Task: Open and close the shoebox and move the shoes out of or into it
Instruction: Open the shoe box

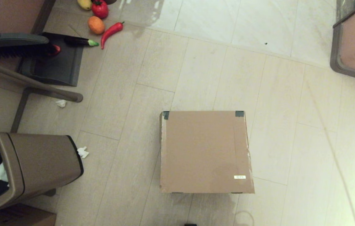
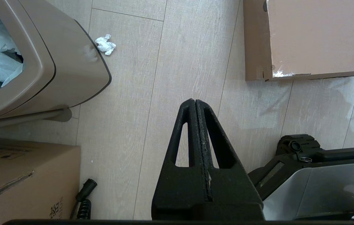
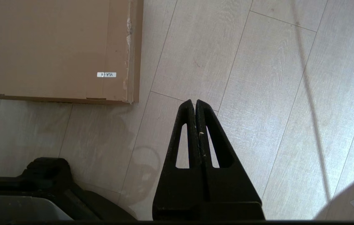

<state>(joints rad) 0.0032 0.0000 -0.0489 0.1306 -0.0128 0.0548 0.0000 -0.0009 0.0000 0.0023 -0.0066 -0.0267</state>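
Shoebox (image 1: 204,152) lid down; crumpled tissue (image 2: 105,44) near bin (image 2: 55,62)

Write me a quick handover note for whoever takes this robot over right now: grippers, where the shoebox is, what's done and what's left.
Left gripper: shut, empty, parked over bare floor, short of the box.
Right gripper: shut, empty, parked over floor on the box's other side.
Shoebox: on the floor straight ahead, lid flat and closed, white sticker at its near right corner.
Shoes: not in view; cannot tell if they are inside.
Done: nothing visible.
Left: open the lid, move the shoes, close it.
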